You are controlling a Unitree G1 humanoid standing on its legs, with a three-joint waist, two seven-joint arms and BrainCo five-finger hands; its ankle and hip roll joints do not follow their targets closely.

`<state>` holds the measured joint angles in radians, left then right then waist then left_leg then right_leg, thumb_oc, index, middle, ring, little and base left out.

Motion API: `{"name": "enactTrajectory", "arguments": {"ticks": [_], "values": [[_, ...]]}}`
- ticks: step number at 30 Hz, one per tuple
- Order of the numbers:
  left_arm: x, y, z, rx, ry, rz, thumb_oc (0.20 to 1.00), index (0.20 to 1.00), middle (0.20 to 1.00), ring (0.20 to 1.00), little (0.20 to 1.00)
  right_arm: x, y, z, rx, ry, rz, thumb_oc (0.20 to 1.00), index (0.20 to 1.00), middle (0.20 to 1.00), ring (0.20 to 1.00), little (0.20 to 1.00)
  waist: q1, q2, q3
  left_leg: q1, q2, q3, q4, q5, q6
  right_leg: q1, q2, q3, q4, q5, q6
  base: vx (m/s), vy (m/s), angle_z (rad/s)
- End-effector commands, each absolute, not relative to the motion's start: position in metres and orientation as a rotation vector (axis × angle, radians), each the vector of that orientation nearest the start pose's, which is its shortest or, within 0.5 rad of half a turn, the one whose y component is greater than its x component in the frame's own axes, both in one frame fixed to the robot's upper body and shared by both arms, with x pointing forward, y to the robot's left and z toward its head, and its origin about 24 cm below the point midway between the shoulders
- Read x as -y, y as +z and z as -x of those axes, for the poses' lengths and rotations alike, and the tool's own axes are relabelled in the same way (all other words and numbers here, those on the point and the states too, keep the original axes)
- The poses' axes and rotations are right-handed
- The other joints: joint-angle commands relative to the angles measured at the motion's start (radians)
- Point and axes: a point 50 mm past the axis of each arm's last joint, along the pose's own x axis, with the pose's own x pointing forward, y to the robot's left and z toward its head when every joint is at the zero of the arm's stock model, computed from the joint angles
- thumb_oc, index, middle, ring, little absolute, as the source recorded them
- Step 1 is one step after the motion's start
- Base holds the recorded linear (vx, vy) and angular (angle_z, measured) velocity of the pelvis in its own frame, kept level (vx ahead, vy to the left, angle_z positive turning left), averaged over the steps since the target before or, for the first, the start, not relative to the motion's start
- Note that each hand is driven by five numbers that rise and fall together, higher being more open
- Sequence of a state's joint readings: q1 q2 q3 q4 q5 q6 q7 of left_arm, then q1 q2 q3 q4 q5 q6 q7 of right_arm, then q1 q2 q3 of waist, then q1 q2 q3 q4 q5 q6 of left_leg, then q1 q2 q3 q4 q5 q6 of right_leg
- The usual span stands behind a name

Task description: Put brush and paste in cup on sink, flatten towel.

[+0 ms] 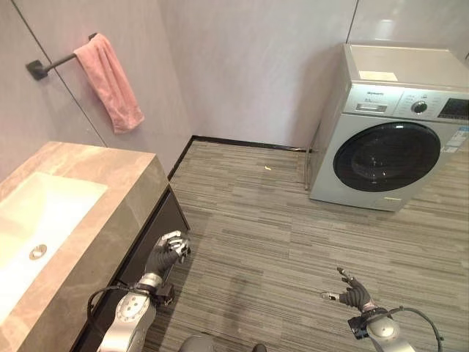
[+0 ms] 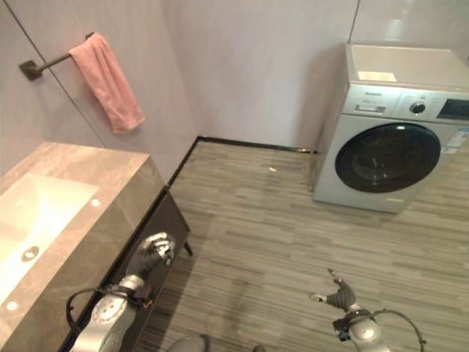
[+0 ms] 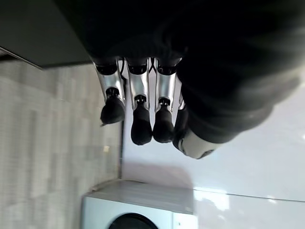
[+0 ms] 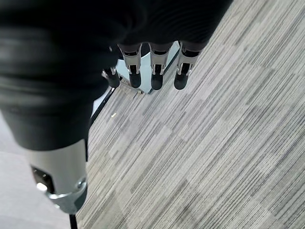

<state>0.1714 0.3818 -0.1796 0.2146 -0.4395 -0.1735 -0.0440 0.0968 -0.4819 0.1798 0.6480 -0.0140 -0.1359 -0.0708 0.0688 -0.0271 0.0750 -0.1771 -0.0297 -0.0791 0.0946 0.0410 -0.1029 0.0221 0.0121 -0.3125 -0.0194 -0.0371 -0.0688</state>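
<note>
the pink towel [image 1: 110,81] hangs bunched and slanted over a dark metal wall bar [image 1: 45,66] at 11 o'clock in the head views, above the far end of the sink unit. its cloth is gathered into a narrow drape rather than spread along the bar.

the grey-brown marble countertop [image 1: 110,205] runs along the 9 o'clock side, with a white rectangular basin [image 1: 44,220] set into it and a round metal drain [image 1: 37,251] at the basin floor. a dark cabinet front [image 1: 157,231] sits below the countertop edge.

the left hand [image 1: 168,253] hangs at 7 o'clock, just beside the cabinet front and above the grey striped plank floor [image 1: 278,220]. its fingers [image 3: 138,114] are loosely bent and relaxed, and hold nothing.

the right hand [image 1: 352,292] is at 5 o'clock, well apart from the sink unit and over bare floor. its fingers [image 4: 155,71] are straight and spread, the thumb out to the side, and it holds nothing.

a silver front-loading washing machine with a dark round door [image 1: 388,125] stands against the far wall at 2 o'clock. a small pale scrap [image 1: 267,168] lies on the floor at 12 o'clock, near the black skirting strip [image 1: 249,144].
</note>
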Motion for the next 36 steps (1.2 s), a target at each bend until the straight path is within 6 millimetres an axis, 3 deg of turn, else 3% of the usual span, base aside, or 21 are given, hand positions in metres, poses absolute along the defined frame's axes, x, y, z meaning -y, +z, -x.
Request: {"name": "enactTrajectory", "arguments": {"ticks": [1,3,4,7,13,20,23,25,26,27,28,29,30,31,32,36], "values": [[-0.213,-0.031,-0.2,-0.284,-0.056,-0.045,0.2,0.2,0.2,0.2,0.2,0.275,-0.069,-0.186,-0.557,-0.031,0.545,1.0,1.0,1.0,1.0,1.0,0.006,-0.005,-0.009,0.072,-0.034,-0.003,0.046,-0.064,0.088,0.012,-0.075,0.058,0.021,0.009,0.148,0.08,0.088,-0.11],[-0.215,-0.042,-0.195,-0.338,-0.044,-0.092,0.683,0.683,0.683,0.683,0.683,0.273,-0.072,-0.184,-0.571,-0.031,0.534,1.0,1.0,1.0,1.0,1.0,0.002,-0.005,-0.016,0.091,-0.03,0.003,0.022,-0.062,0.09,0.019,-0.08,0.054,0.022,0.007,0.151,0.08,0.069,-0.1],[-0.218,-0.053,-0.188,-0.393,-0.031,-0.11,1.0,1.0,1.0,1.0,1.0,0.269,-0.074,-0.184,-0.575,-0.02,0.519,1.0,1.0,1.0,1.0,1.0,0.001,-0.005,-0.024,0.112,-0.03,0.005,0.0,-0.071,0.097,0.021,-0.083,0.055,0.022,0.005,0.153,0.09,0.1,0.0],[-0.229,-0.09,-0.156,-0.605,0.02,-0.178,1.0,1.0,1.0,1.0,1.0,0.253,-0.087,-0.174,-0.628,0.057,0.495,1.0,1.0,1.0,1.0,1.0,-0.002,-0.007,-0.041,0.162,-0.032,0.025,-0.047,-0.089,0.119,0.026,-0.094,0.075,0.024,0.005,0.166,0.08,0.156,-0.08],[-0.238,-0.11,-0.132,-0.734,0.041,-0.267,1.0,1.0,1.0,1.0,1.0,0.244,-0.096,-0.168,-0.664,0.114,0.496,1.0,1.0,1.0,1.0,1.0,0.003,-0.02,-0.047,0.179,-0.041,0.053,-0.064,-0.109,0.138,0.014,-0.116,0.102,0.029,0.021,0.194,0.01,0.118,-0.16],[-0.243,-0.108,-0.135,-0.728,0.059,-0.3,1.0,1.0,1.0,1.0,1.0,0.234,-0.102,-0.17,-0.688,0.122,0.454,1.0,1.0,1.0,1.0,1.0,0.002,-0.026,-0.04,0.189,-0.053,0.061,-0.084,-0.114,0.165,-0.036,-0.142,0.126,0.11,0.025,0.218,-0.02,0.128,-0.14],[-0.244,-0.104,-0.139,-0.707,0.064,-0.303,1.0,1.0,1.0,1.0,1.0,0.232,-0.104,-0.17,-0.694,0.123,0.428,1.0,1.0,1.0,1.0,1.0,-0.001,-0.028,-0.022,0.19,-0.059,0.053,-0.08,-0.118,0.181,-0.09,-0.155,0.136,0.224,0.038,0.234,-0.01,0.109,-0.09],[-0.243,-0.102,-0.142,-0.695,0.111,-0.206,1.0,1.0,1.0,1.0,1.0,0.233,-0.105,-0.168,-0.702,0.103,0.411,1.0,1.0,1.0,1.0,1.0,-0.021,-0.022,0.004,0.2,-0.064,0.035,-0.074,-0.119,0.195,-0.154,-0.153,0.161,0.378,0.099,0.242,0.05,0.167,0.07],[-0.243,-0.099,-0.145,-0.674,0.12,-0.181,1.0,1.0,1.0,1.0,1.0,0.233,-0.104,-0.169,-0.698,0.089,0.393,1.0,1.0,1.0,1.0,1.0,-0.028,-0.015,0.019,0.215,-0.059,0.043,-0.069,-0.13,0.201,-0.199,-0.151,0.131,0.44,0.113,0.242,0.06,0.102,0.33],[-0.243,-0.099,-0.145,-0.674,0.12,-0.181,1.0,1.0,1.0,1.0,1.0,0.233,-0.104,-0.169,-0.698,0.089,0.393,1.0,1.0,1.0,1.0,1.0,-0.028,-0.015,0.019,0.214,-0.059,0.043,-0.069,-0.13,0.201,-0.2,-0.152,0.131,0.44,0.113,0.242,0.14,0.089,0.28],[-0.242,-0.098,-0.144,-0.676,0.106,-0.176,1.0,1.0,1.0,1.0,1.0,0.233,-0.103,-0.168,-0.699,0.094,0.389,1.0,1.0,1.0,1.0,1.0,-0.042,-0.013,0.022,0.231,-0.061,0.033,-0.071,-0.134,0.199,-0.241,-0.113,0.141,0.401,0.102,0.233,0.15,0.019,0.07],[-0.242,-0.098,-0.144,-0.678,0.103,-0.18,1.0,1.0,1.0,1.0,1.0,0.235,-0.103,-0.168,-0.699,0.097,0.391,1.0,1.0,1.0,1.0,1.0,-0.044,-0.014,0.023,0.238,-0.063,0.029,-0.068,-0.135,0.196,-0.254,-0.107,0.135,0.366,0.1,0.228,0.15,0.017,-0.12],[-0.242,-0.098,-0.144,-0.678,0.103,-0.18,1.0,1.0,1.0,1.0,1.0,0.235,-0.102,-0.168,-0.699,0.097,0.391,1.0,1.0,1.0,1.0,1.0,-0.044,-0.012,0.023,0.239,-0.061,0.028,-0.068,-0.136,0.196,-0.252,-0.106,0.134,0.365,0.1,0.228,0.14,-0.024,-0.07],[-0.244,-0.099,-0.144,-0.687,0.102,-0.19,1.0,1.0,1.0,1.0,1.0,0.236,-0.102,-0.168,-0.698,0.094,0.394,1.0,1.0,1.0,1.0,1.0,-0.041,-0.019,0.021,0.249,-0.064,0.034,-0.073,-0.148,0.192,-0.258,-0.128,0.103,0.283,0.101,0.223,0.23,-0.068,0.03],[-0.244,-0.102,-0.143,-0.703,0.108,-0.192,1.0,1.0,1.0,1.0,1.0,0.238,-0.102,-0.168,-0.7,0.088,0.403,1.0,1.0,1.0,1.0,1.0,-0.045,-0.022,0.026,0.271,-0.058,0.036,-0.078,-0.171,0.183,-0.251,-0.147,0.071,0.164,0.133,0.225,0.22,-0.067,0.04],[-0.247,-0.105,-0.144,-0.717,0.161,-0.177,1.0,1.0,1.0,1.0,1.0,0.234,-0.101,-0.169,-0.696,0.108,0.415,1.0,1.0,1.0,1.0,1.0,-0.058,-0.032,0.032,0.308,-0.049,0.024,-0.063,-0.185,0.159,-0.271,-0.145,0.09,0.062,0.205,0.249,0.32,-0.082,-0.05]]}}
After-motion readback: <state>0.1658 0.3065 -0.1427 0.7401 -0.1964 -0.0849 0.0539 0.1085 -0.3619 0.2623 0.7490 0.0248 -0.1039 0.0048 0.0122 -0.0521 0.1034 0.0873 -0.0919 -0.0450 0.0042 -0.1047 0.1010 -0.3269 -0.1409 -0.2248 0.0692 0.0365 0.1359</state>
